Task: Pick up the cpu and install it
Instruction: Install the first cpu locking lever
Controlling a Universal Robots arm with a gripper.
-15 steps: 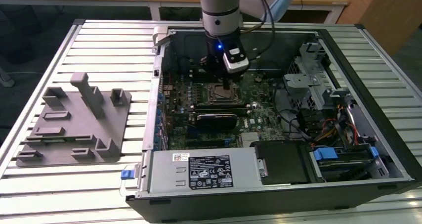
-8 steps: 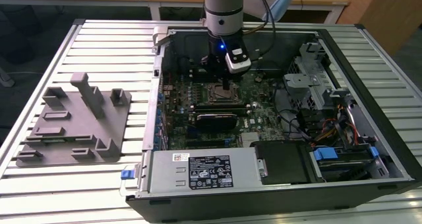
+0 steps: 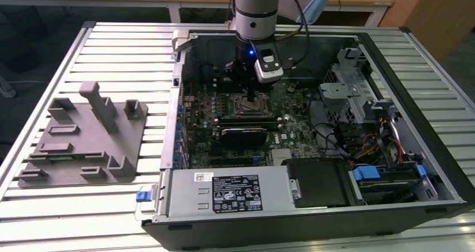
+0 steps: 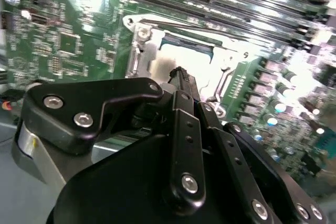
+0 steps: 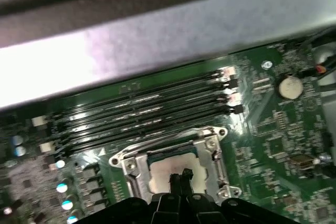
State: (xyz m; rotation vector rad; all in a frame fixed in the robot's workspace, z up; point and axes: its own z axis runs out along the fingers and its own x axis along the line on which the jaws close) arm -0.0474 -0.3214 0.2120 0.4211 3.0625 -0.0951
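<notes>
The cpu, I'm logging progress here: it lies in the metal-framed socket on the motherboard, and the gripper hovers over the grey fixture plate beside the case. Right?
Not quite. The cpu does lie in the metal-framed socket on the motherboard, but the gripper is over that socket inside the computer case, not over the grey fixture plate. The exterior view shows this.

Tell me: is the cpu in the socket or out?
In. The cpu lies flat inside the socket frame in both wrist views, with the hand right above its lid.
</notes>
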